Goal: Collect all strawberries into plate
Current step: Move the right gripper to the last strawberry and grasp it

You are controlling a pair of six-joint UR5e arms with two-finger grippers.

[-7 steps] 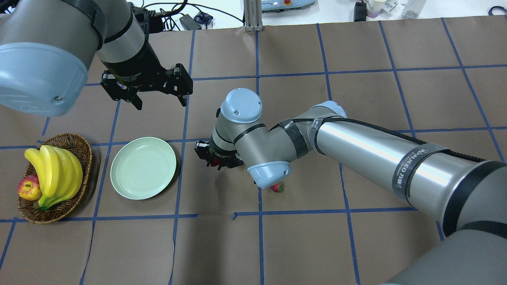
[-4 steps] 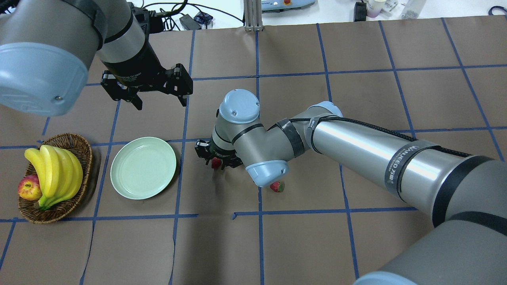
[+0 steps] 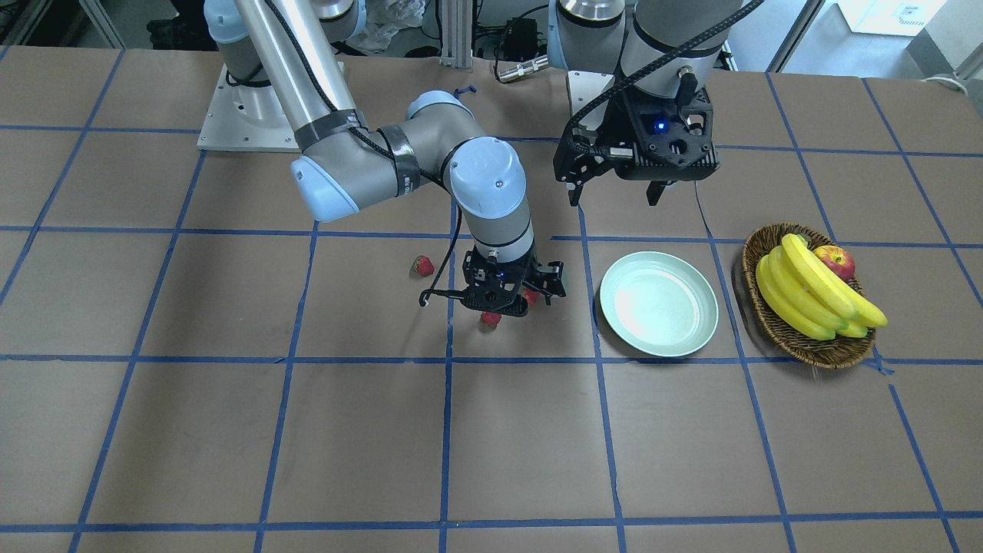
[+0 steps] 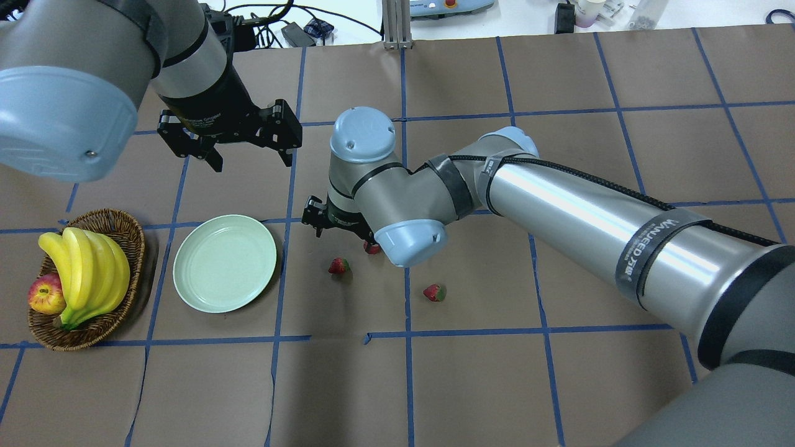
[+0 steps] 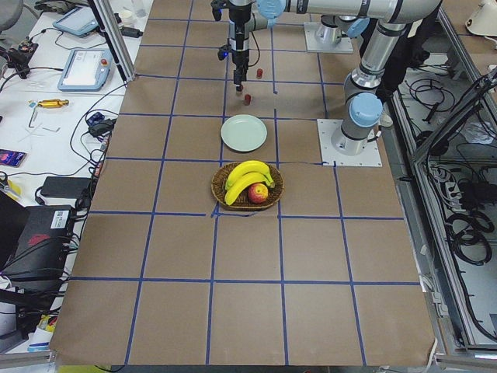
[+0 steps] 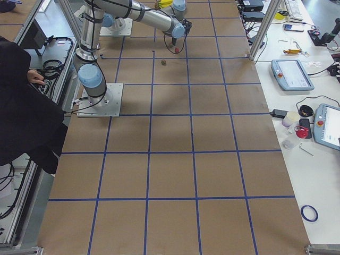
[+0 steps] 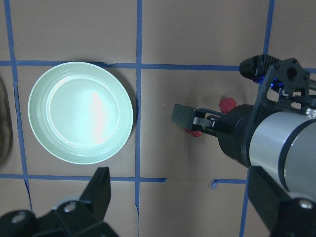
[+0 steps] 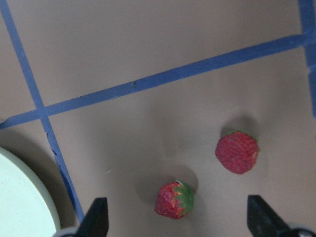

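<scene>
Hovering released right hand [image 8: 178, 222], two strawberries [image 8: 237, 152] plain from its wrist, one half-hidden overhead; left hand [image 4: 253, 164] released.

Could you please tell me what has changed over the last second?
The right gripper has lifted away from the strawberry it was down over. Its jaws are open, and that berry lies on the table, not held. The left gripper, the plate and the rightmost strawberry stayed put.

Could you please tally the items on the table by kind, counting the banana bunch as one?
Small red strawberries with green caps: 3
Round pale mint-green plate: 1
Brown woven wicker basket: 1
Yellow banana bunch: 1
Red-yellow apple: 1
Total: 7
</scene>
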